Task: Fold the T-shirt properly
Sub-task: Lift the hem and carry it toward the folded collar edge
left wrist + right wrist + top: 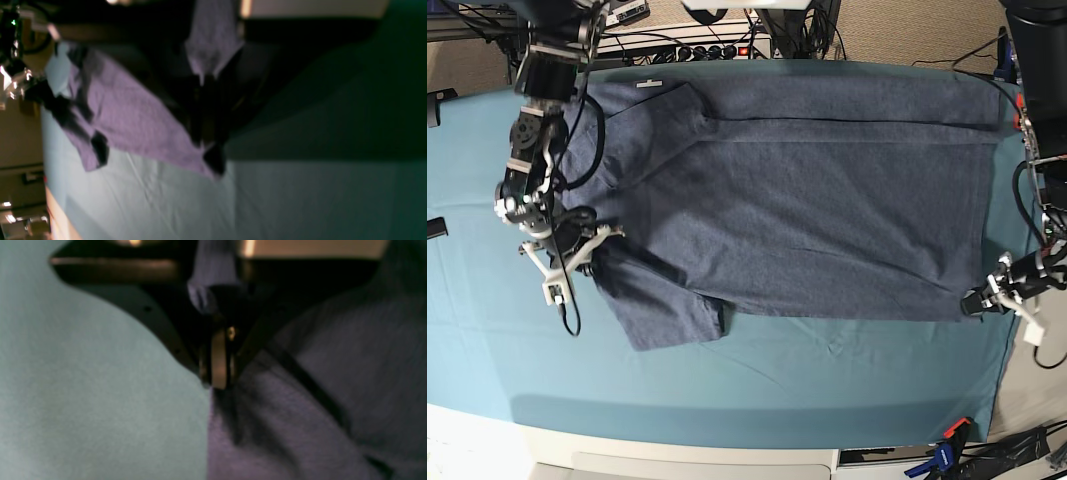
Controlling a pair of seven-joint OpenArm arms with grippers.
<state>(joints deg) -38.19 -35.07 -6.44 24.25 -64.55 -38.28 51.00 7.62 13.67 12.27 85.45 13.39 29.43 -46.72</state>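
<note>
The blue-grey T-shirt (807, 210) is spread out with its near side lifted off the table, its neck end toward the base view's left and its hem toward the right. My right gripper (592, 250) is at the near shoulder edge, shut on the T-shirt (300, 406). In the right wrist view its fingertips (218, 373) pinch the cloth edge. My left gripper (972, 303) is shut on the near hem corner. From the left wrist the T-shirt (133, 116) stretches away from the dark fingers (213, 156). A small white neck tag (649, 84) shows at the back left.
A teal table cloth (727, 370) covers the table. Cables and a power strip (717, 45) run along the back edge. A clamp with orange and blue handles (947, 455) grips the front right edge.
</note>
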